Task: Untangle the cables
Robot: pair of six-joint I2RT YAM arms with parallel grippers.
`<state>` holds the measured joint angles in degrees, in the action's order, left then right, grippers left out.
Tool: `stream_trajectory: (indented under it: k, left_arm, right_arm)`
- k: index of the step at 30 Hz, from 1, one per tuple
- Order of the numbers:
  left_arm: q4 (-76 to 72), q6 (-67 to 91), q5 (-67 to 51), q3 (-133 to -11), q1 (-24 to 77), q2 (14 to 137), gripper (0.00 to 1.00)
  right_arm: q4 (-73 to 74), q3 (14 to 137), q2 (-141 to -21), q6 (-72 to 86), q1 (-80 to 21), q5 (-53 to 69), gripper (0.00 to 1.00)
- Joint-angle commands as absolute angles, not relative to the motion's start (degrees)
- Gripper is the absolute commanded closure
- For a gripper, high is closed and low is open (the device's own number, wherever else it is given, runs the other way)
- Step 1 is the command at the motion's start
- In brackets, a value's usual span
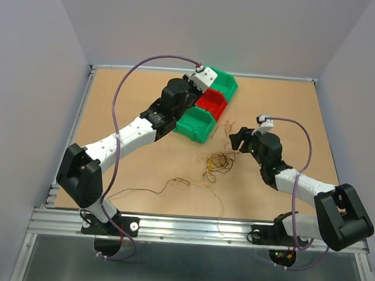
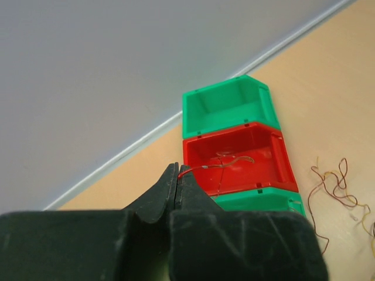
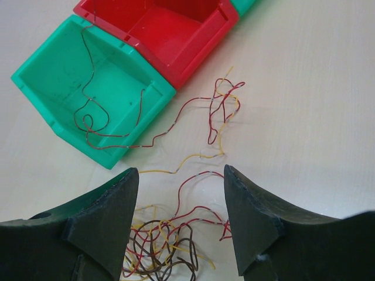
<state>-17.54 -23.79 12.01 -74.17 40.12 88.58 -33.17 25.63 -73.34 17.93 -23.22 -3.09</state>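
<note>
A clump of thin brown, red and yellow cables lies on the table's middle; in the right wrist view the clump is low between my fingers. My right gripper is open and empty, just behind the clump. Loose red and yellow strands trail from it toward the bins. My left gripper is shut on a red cable that runs into the red bin. A red cable lies in the near green bin.
Three bins stand in a row at the back centre: far green, red, near green. A long thin strand lies at the front left and another runs to the front edge. Walls enclose three sides.
</note>
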Motion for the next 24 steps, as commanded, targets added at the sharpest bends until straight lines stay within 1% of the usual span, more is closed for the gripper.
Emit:
stream_trajectory:
  k: [1,5,6,8,10,12,13,14,16,19,24]
  left_arm:
    - [-16.18,-22.85,6.52,-73.39,40.08,88.68,1.00]
    - [-20.12,-24.69,4.04,-67.86,39.99,85.35,1.00]
    - [-21.00,-24.61,4.04,-65.68,39.99,84.21,1.00]
    - [-21.62,-24.52,3.52,-64.26,39.90,83.32,1.00]
    - [-21.45,-24.00,3.43,-62.85,39.90,82.36,1.00]
    - [-21.09,-23.47,3.25,-62.14,39.73,81.74,1.00]
    - [-21.01,-22.60,3.34,-61.53,39.55,81.13,1.00]
    - [-20.83,-22.24,3.51,-61.44,39.55,80.86,1.00]
    - [-20.22,-21.01,3.95,-61.61,39.11,80.25,1.00]
    - [-19.43,-19.60,4.22,-62.05,38.50,79.45,1.00]
    - [-17.76,-17.49,3.34,-62.58,36.83,79.36,1.00]
  right_arm:
    - [-37.70,24.70,-72.95,16.18,-23.20,-0.36,0.35]
    - [-43.14,25.40,-74.35,13.54,-23.20,9.74,0.34]
    - [-44.98,26.10,-75.05,12.32,-23.20,11.76,0.32]
    - [-49.21,28.11,-77.51,10.38,-23.20,16.76,0.32]
    - [-52.45,32.42,-82.77,6.34,-23.20,19.41,0.32]
    - [-55.00,35.49,-88.66,3.18,-23.20,23.80,0.25]
    - [-58.67,37.94,-90.51,0.64,-23.20,25.30,0.17]
    - [-60.19,39.45,-92.70,-0.08,-23.20,28.44,0.13]
    - [-63.01,44.45,-98.24,-3.51,-23.20,31.54,0.09]
    - [-66.34,48.33,-103.95,-5.79,-23.46,32.52,0.08]
    - [-72.85,50.45,-107.49,-8.70,-24.61,29.19,0.06]
